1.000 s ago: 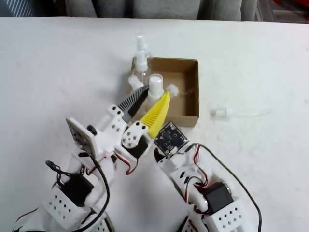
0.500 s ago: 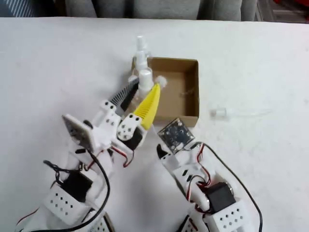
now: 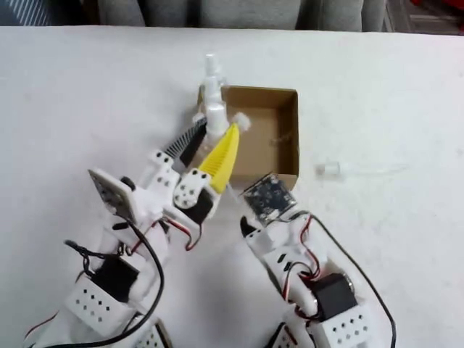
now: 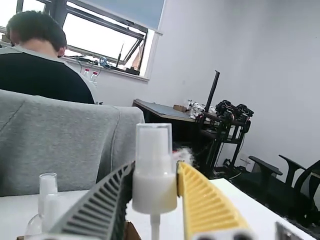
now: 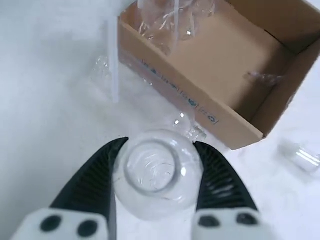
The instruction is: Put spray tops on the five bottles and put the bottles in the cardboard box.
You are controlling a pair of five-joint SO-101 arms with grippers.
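Left gripper [image 3: 217, 130] clamps a white spray top [image 4: 154, 170] above the cardboard box's [image 3: 293, 109] left edge; right gripper [image 5: 159, 150] grips an uncapped clear bottle [image 5: 157, 177], upright, just near of the box's near wall.

Grey seat back [image 4: 60, 145], bright windows [image 4: 100, 40] (daylight), pale walls [image 4: 250, 50], desk [image 4: 160, 111].

Readable text, numbers, signs: none found.
cardboard box [image 5: 165, 80]: row of small blue printed marks on outer face of wall nearest arms (6 o'clock wall in high view). Characters too small to make out.
camera board [image 3: 270, 197], just at 6 o'clock of box: tiny pale specks on dark face, illegible.
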